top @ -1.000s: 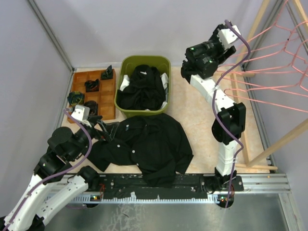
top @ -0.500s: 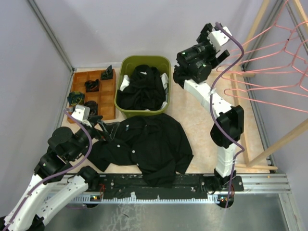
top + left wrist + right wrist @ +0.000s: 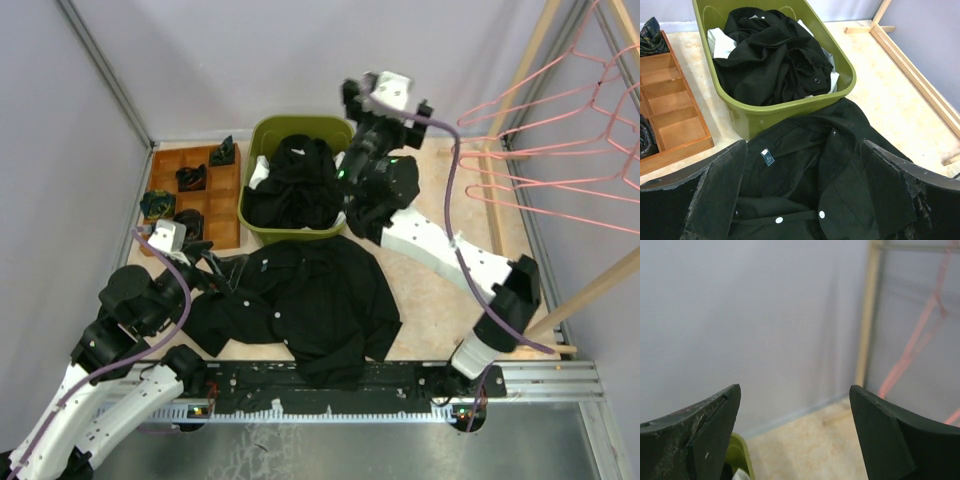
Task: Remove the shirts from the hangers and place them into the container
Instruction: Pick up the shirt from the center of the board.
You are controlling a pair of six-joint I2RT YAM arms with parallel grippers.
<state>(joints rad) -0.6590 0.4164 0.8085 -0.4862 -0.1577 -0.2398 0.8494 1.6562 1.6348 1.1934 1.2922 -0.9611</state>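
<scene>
Table: wooden rack stands along the right edge, pink hangers hang on it. One black shirt lies spread flat on the table at the near edge, its collar end touching the green tub. The tub holds a heap of black shirts with white cloth showing at the sides. Wooden tray sits just left of the tub. Left gripper hovers over the flat shirt, jaws spread wide, grasping nothing. Right gripper is raised by the tub's far right corner, jaws released, nothing between them.
</scene>
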